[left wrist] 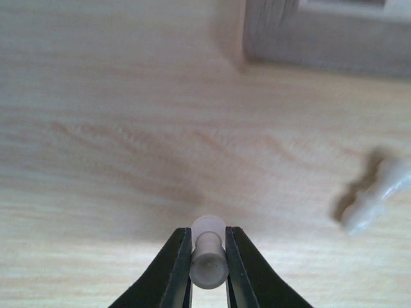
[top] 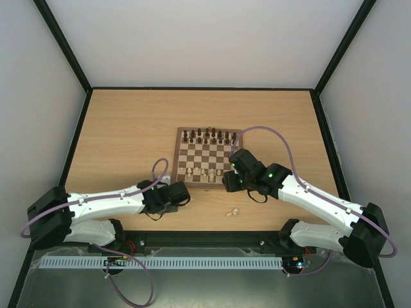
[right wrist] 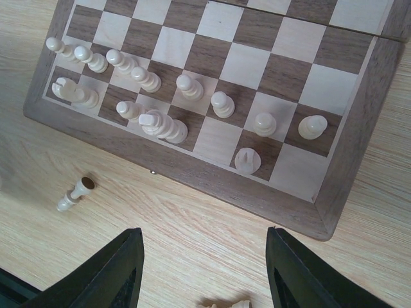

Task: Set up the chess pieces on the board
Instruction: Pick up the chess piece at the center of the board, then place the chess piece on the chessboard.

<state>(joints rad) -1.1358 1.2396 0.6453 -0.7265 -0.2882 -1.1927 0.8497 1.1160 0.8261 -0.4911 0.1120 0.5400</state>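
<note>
The left end effector [left wrist: 209,236] is pinched shut on a small cream piece [left wrist: 209,260], its black fingers [left wrist: 176,273] touching both flanks of the stem. The piece seems to lie along the fingers, flat base toward the camera and rounded head outward, though the close blur makes that uncertain. From it the board [top: 209,156] lies ahead and to the right, its near left corner closest. The carry should run that way, and the piece will likely need tipping upright before it is set down.

The right end effector [right wrist: 205,273] is spread wide and empty, hovering over the bench [top: 128,128] just off the board's near edge, toward its right corner.

White pieces [right wrist: 160,125] of smooth turned wood stand on the board's two near rows, and the nearest row has bare squares. Dark pieces [top: 209,135] line the far side. A loose piece [right wrist: 76,194] lies on its side just off the near border, its brown base showing, nearer the left arm. The bench is pale wood grain.
</note>
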